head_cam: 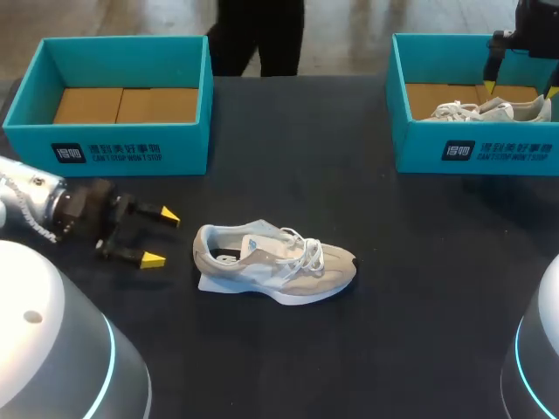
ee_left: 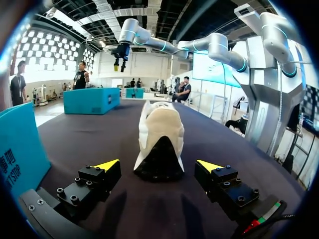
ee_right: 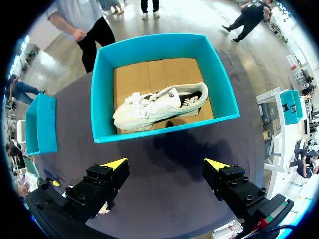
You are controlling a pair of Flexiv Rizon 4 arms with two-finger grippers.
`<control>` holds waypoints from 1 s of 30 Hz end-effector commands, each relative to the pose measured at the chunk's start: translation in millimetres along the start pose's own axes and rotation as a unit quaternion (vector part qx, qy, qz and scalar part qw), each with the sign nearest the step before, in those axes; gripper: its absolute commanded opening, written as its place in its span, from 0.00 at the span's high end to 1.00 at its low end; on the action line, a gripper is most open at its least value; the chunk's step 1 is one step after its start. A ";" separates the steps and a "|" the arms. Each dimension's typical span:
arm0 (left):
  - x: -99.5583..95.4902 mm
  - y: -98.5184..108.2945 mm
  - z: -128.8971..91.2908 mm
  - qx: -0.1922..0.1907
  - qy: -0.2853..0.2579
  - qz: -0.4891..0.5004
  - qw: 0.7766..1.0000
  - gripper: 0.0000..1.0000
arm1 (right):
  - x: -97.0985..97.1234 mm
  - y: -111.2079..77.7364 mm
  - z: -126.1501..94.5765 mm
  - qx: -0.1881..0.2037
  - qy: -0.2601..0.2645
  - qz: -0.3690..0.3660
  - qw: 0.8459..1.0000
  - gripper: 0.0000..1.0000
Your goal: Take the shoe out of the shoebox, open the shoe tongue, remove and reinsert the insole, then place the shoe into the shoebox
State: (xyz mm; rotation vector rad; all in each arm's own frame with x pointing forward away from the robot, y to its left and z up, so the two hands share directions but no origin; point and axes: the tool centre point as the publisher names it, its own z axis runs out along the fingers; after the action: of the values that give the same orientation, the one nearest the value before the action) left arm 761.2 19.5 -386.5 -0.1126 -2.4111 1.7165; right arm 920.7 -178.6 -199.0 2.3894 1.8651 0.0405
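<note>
Left gripper (head_cam: 161,236) sits low over the table (head_cam: 419,305), fingers wide open and holding nothing. The grey-and-white sneaker (head_cam: 275,262) stands on its sole just ahead of it, heel toward the fingers, no contact. Right gripper (ee_right: 166,164) hangs above the right teal shoebox (ee_right: 164,127), fingers wide open and empty, with a second sneaker (ee_right: 159,107) lying inside.

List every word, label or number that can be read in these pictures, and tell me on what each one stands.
Left shoebox, front wall: mostly dark print, too small to read surely.
Right shoebox, front wall: like print, too small.
Shoe on the table: side mark, blurred.
Shoe in the right shoebox: side mark, illegible.
No numbers seen.
</note>
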 end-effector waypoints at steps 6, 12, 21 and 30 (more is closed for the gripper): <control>-3.4 1.7 26.7 -0.008 0.015 0.002 1.000 0.00 | 0.0 -0.4 -0.1 0.000 0.000 0.000 1.000 0.00; -2.7 0.4 38.9 -0.004 0.020 0.004 1.000 0.00 | 0.0 -0.4 -0.1 0.000 0.000 0.000 1.000 0.00; 2.3 1.0 52.4 -0.003 0.031 0.002 1.000 0.00 | 0.0 -0.4 -0.1 0.000 0.000 0.000 1.000 0.00; 10.9 0.8 63.3 -0.004 0.038 0.004 0.999 0.00 | 0.0 -0.4 -0.1 0.000 0.000 0.000 1.000 0.00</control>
State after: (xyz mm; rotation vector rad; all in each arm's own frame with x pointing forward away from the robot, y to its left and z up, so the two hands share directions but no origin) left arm 740.8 -33.9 -405.3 -0.1878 -2.3591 1.6747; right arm 920.7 -178.7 -198.9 2.3894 1.8651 0.0406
